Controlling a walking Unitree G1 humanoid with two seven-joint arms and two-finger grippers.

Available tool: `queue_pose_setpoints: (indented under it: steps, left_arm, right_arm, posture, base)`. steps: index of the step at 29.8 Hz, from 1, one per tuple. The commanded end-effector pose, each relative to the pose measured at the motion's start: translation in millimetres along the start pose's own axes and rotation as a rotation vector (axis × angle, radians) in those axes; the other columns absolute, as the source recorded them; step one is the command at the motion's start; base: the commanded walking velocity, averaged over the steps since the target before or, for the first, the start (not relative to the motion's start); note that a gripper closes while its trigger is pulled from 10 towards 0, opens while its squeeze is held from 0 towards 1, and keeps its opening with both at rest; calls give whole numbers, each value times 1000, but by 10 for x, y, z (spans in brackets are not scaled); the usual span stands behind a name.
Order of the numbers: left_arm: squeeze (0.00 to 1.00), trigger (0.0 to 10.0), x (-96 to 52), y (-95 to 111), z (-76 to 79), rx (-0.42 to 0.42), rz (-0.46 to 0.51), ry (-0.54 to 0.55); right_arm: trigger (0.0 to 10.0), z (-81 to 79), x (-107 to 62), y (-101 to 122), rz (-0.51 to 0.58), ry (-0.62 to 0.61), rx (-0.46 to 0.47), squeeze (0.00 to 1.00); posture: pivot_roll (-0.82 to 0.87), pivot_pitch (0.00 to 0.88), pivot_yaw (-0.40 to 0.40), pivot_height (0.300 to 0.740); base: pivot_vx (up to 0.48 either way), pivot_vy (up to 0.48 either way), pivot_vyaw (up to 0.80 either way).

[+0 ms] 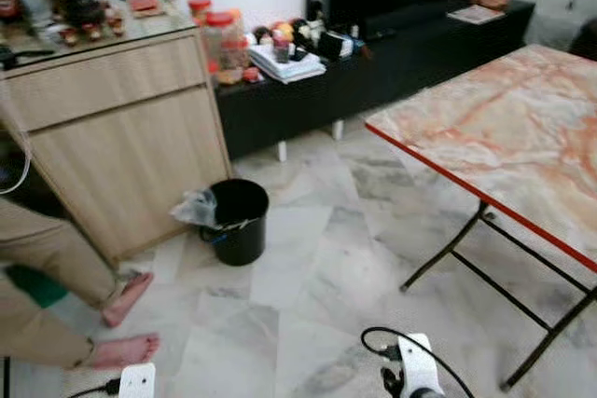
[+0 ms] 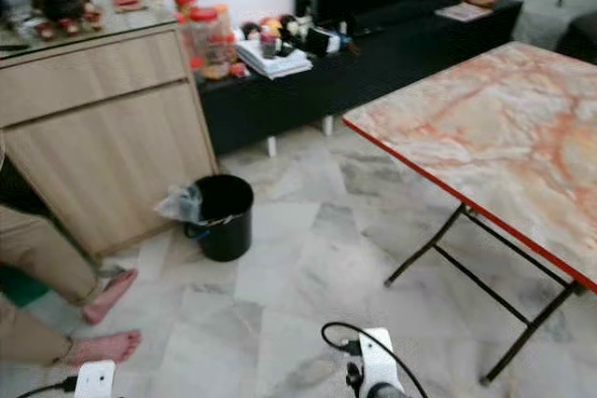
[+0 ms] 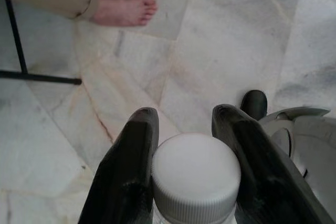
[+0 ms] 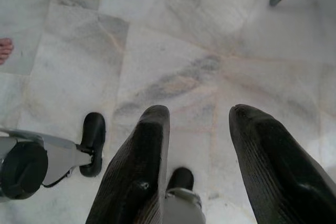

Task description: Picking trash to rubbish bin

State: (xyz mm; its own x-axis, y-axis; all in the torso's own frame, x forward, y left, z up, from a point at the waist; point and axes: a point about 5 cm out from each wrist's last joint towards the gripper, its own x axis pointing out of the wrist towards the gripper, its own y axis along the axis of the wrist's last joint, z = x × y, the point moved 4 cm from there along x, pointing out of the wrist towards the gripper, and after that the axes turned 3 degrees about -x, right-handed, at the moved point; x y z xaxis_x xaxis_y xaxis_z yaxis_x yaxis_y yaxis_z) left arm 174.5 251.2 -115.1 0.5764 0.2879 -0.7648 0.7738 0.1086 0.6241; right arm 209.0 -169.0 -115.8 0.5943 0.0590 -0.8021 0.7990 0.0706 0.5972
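The left hand (image 3: pixel 181 150) has its two black fingers (image 3: pixel 128 171) closed in on a white-capped bottle (image 3: pixel 195 174), one finger pressed against each side of the ribbed cap. Only the cap and the top of the neck can be seen, so what kind of bottle it is cannot be told. Below it lies pale marble floor (image 3: pixel 226 40), and a person's bare foot (image 3: pixel 123 10) rests on the tiles well beyond the fingertips.

The right hand (image 4: pixel 199 145) hangs over the same floor with its fingers spread wide apart and nothing between them; tile and part of the robot's own base show through the gap.

The black rubbish bin (image 1: pixel 238 221) stands on the floor well ahead of the robot, just in front of the lower corner of a light wooden cabinet (image 1: pixel 121 137). A crumpled clear plastic bag (image 1: pixel 194 207) hangs at the bin's rim on the cabinet side, touching it. The held bottle is well short of the bin, down by the robot's own body.

To the right of the bin, apart from it, a folding desk (image 1: pixel 504 128) with an orange-veined marble top, red edge and thin black legs stands on the tiles. Behind the bin runs a low black TV bench (image 1: pixel 392 62) crowded with jars, books and small things. Left of the bin, near the cabinet, a person in tan trousers (image 1: pixel 42 267) stands barefoot.
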Motion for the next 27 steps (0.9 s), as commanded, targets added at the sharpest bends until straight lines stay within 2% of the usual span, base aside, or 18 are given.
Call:
queue_pose_setpoints:
  steps: [1, 17, 27]
  left_arm:
    - [0, 10000, 11, 51, -51, 20, 15, 20]
    - [0, 10000, 7, 39, -38, 19, 13, 25]
    - [0, 10000, 7, 38, -37, 17, 14, 26]
  right_arm:
    - [10000, -23, 6, 37, 17, 3, 15, 0]
    - [10000, -55, 5, 14, 10, 16, -10, 0]
    - [10000, -47, 4, 0, 2, 9, -24, 0]
  posture:
    - [39, 4, 2, 740]
    - [42, 23, 0, 740]
    - [45, 26, -2, 740]
  base:
    - [424, 0, 0]
    - [436, 0, 0]
    - [436, 0, 699]
